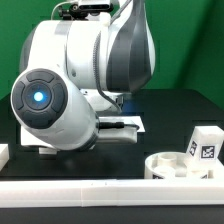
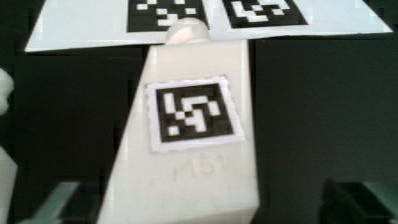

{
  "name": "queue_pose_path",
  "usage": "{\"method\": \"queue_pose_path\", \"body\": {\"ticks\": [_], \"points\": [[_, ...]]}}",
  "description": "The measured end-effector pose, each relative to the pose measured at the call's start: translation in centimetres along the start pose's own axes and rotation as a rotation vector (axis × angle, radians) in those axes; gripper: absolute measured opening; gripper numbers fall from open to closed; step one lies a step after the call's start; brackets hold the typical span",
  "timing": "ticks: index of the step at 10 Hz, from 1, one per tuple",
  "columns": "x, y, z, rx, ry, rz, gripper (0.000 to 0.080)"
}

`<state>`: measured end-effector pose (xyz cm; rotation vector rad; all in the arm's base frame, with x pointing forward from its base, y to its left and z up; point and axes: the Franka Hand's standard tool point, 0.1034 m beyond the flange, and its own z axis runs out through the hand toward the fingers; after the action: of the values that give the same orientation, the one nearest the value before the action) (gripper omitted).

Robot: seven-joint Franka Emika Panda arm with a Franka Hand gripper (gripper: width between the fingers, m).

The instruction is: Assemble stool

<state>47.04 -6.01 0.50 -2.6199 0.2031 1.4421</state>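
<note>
The arm (image 1: 90,70) fills most of our exterior view above the black bench (image 1: 170,110), with the border rail (image 1: 100,192) in front and the marker board (image 1: 125,128) beneath it. At that view's right we see the seat disc (image 1: 180,163) lying flat, a leg standing on it. Our wrist view shows a second leg (image 2: 187,150) reaching the marker board, between released fingers (image 2: 361,203) that stand clear of it.

A white rail (image 1: 100,196) runs along the black table's (image 1: 170,110) near edge. The marker board (image 1: 122,124) lies flat about midway between the near and far edges, partly hidden, tags facing up. A green wall (image 1: 190,40) stands behind the far edge.
</note>
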Motion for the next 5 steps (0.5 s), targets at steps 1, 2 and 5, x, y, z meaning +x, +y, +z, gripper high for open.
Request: {"method": "queue_pose_path", "body": {"ticks": [1, 2, 5], "points": [[0.0, -0.01, 0.0, 0.0, 0.0, 0.0, 0.0402], [0.0, -0.04, 0.0, 0.0, 0.0, 0.0, 0.0402], [0.0, -0.05, -0.02, -0.001, 0.0, -0.001, 0.0325]]}}
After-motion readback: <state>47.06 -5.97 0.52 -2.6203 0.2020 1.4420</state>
